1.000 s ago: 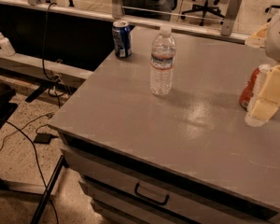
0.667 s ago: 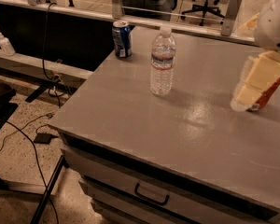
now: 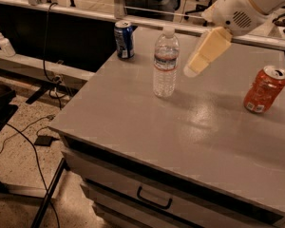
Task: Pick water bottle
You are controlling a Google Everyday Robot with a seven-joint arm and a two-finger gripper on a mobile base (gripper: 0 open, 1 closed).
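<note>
- Water bottle (image 3: pixel 165 63): it is standing upright, white cap on top, on the far-left part of the desk (image 3: pixel 147 127). It is touching nothing else, which is leaving its ribbed body open to a grasp from the side.
- Hand (image 3: pixel 194 66): I am holding it in the air just to the right of the bottle, at about label height, tip angled down and to the left toward the bottle. It is not touching the bottle. The hand is spread open; it is carrying nothing.
- Arm (image 3: pixel 244 6): it is reaching in from the upper right, above the desk, so that the hand is meeting the bottle sideways, not from over the cap.
- Blue can (image 3: pixel 124 39): it is standing at the far-left edge, behind and to the left of the bottle, apart from it and, in my judgement, outside my line of approach.
- Orange-red can (image 3: pixel 265 89): it is standing well apart on the right side, to the right of the hand's position.
- Step in hand, as I am judging it: the approach, with the grasp not yet made.
</note>
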